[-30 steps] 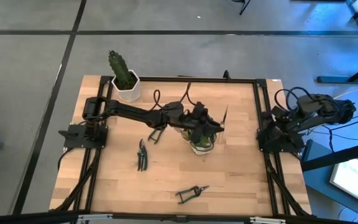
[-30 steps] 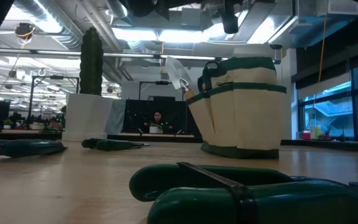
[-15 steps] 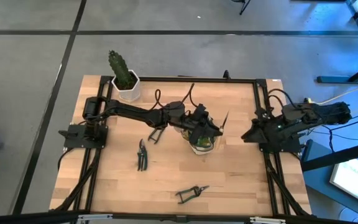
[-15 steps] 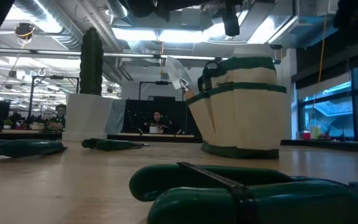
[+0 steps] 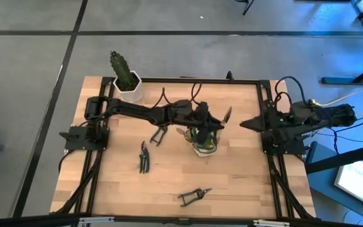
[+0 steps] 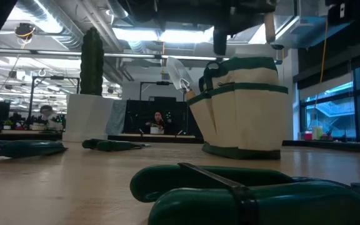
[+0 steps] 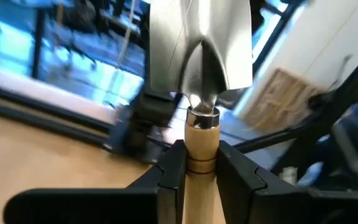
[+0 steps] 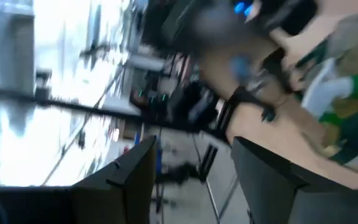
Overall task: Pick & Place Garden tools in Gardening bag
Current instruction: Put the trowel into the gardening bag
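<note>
Gripping the wooden-handled trowel (image 7: 201,93) in the left claw (image 7: 197,168) above the gardening bag (image 5: 203,144); right claw (image 8: 191,180) partly open, empty, near the surface (image 5: 238,170) edge.

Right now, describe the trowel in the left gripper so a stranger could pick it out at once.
Start at the gardening bag in the middle of the table. Just above its mouth, the left gripper is shut on the trowel by its wooden handle. It is the only tool off the table, with a silver blade, unlike the dark shears lying flat on the wood.
</note>
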Motion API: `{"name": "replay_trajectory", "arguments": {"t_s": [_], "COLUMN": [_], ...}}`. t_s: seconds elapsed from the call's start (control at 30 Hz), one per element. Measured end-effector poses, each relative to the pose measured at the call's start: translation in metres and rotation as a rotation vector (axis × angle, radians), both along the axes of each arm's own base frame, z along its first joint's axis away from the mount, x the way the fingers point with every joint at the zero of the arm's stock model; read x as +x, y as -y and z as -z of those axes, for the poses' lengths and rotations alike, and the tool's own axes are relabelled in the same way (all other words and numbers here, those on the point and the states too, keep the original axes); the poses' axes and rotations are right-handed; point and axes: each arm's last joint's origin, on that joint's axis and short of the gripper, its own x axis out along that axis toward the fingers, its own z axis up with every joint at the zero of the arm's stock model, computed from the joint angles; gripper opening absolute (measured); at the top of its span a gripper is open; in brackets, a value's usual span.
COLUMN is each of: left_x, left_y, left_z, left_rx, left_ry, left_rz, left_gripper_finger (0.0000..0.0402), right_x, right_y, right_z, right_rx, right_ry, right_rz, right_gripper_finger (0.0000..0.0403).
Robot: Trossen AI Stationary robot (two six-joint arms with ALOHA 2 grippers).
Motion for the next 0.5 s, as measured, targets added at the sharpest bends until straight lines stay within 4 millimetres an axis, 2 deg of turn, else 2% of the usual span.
{"name": "replay_trajectory", "arguments": {"t_s": [0.1, 0.3, 0.5], "left_x": [0.0, 0.0, 0.0], "left_y": [0.0, 0.006, 0.018], "left_z": [0.001, 0.009, 0.01], "left_rx": [0.086, 0.139, 0.225], "left_ry": [0.002, -0.071, -0.077], "left_rz": [-0.026, -0.014, -0.048], "left_gripper_finger": [0.0058, 0.0058, 0.0058], "right_x": [0.0, -0.001, -0.008], "right_y": [0.002, 0.004, 0.007], "right_z": [0.005, 0.016, 0.036], "right_rx": [-0.005, -0.063, -0.076], "right_ry": [-0.049, -0.16, -0.373], "right_rz": [0.058, 0.133, 0.163], "right_gripper_finger": [0.0214, 0.0214, 0.0214]}}
